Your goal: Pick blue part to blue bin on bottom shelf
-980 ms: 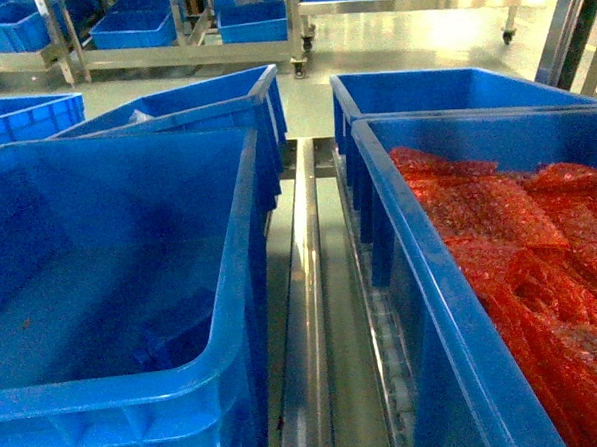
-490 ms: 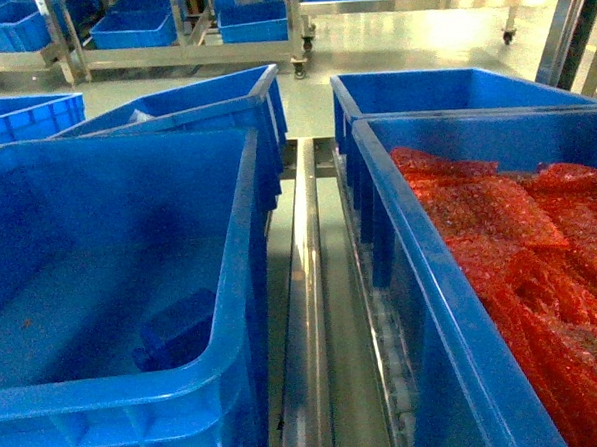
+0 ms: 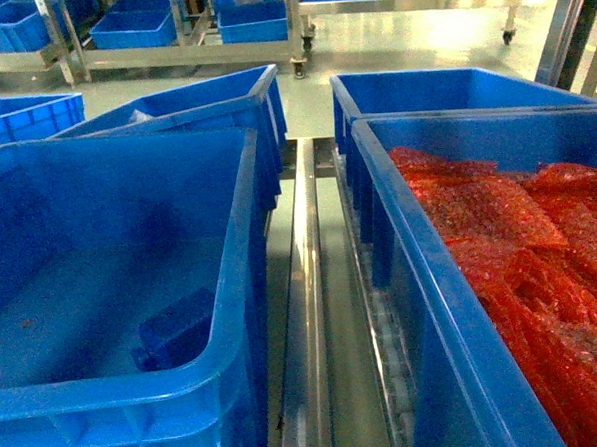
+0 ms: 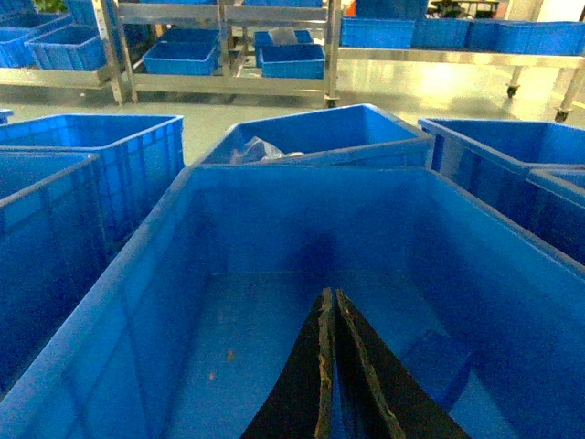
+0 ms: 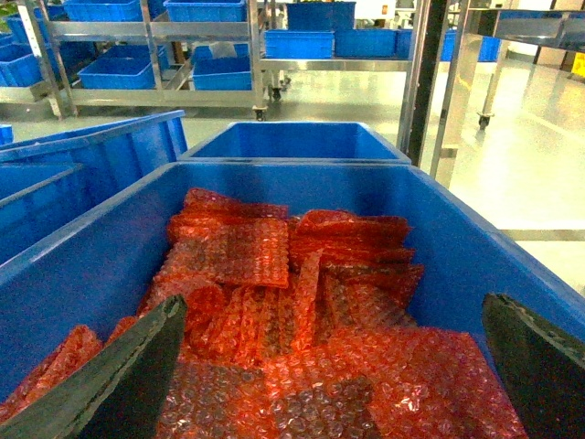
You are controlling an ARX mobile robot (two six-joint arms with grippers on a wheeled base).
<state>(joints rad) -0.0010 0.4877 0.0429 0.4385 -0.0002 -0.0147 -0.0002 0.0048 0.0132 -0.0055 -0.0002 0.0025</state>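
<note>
Small blue block part (image 3: pixel 174 330) lies on floor of large deep blue plastic bin (image 3: pixel 242 246), lower left of head frame. Left gripper (image 4: pixel 331 315) jaws together, empty; right gripper (image 5: pixel 334 352) jaws wide apart over red bubble-wrap bags (image 5: pixel 274 302). Placing step looks done; next move probably retreat.

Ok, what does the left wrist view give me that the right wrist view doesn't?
Left wrist only: the blue bin, almost empty, with the blue part lying on its floor, and the left gripper shut above it, holding nothing. Right wrist only: the neighbouring crate full of red bubble-wrap bags, with the right gripper wide open over them. Both show blue crates on steel racks across the floor behind.
</note>
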